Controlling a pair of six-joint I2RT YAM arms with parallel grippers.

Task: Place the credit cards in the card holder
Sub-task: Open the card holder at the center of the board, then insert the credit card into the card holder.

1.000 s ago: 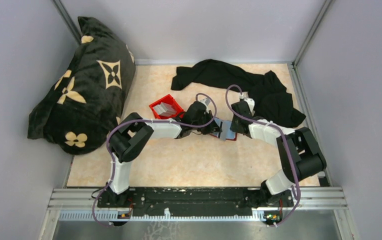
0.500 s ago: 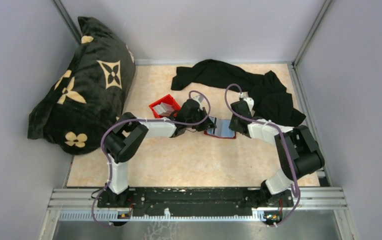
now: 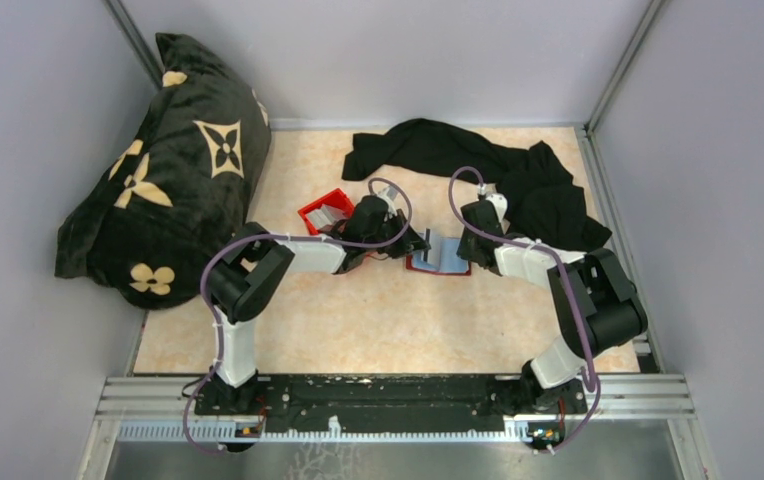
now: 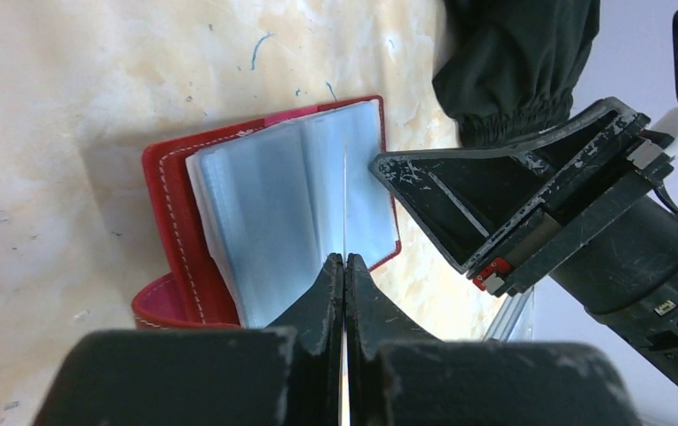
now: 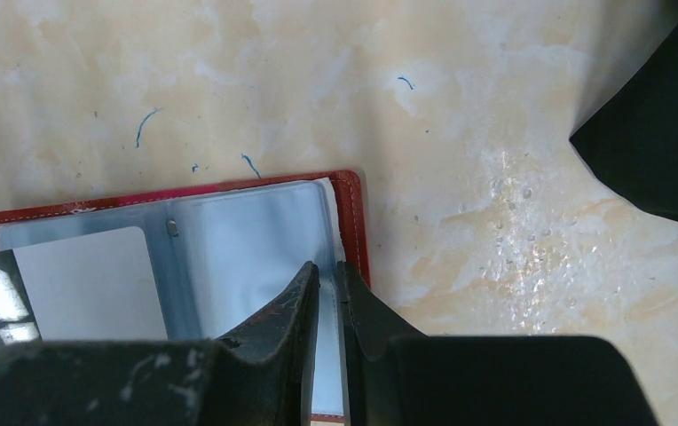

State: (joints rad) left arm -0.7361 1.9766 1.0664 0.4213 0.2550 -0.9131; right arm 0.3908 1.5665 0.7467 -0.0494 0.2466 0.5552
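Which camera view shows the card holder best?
Left wrist view: the open card holder shows nearly whole, red cover and pale sleeves clear. The right wrist view hides its lower part behind the right claw; top external shows it tiny between the arms.

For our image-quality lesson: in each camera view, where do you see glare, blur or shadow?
Right wrist: wet-looking glare on the table right of the card holder; right pincer dark, slightly soft. Left wrist: card holder sharp, its shadow falling left; left pincer near-black. Top external: even, diffuse light, faint shadows.
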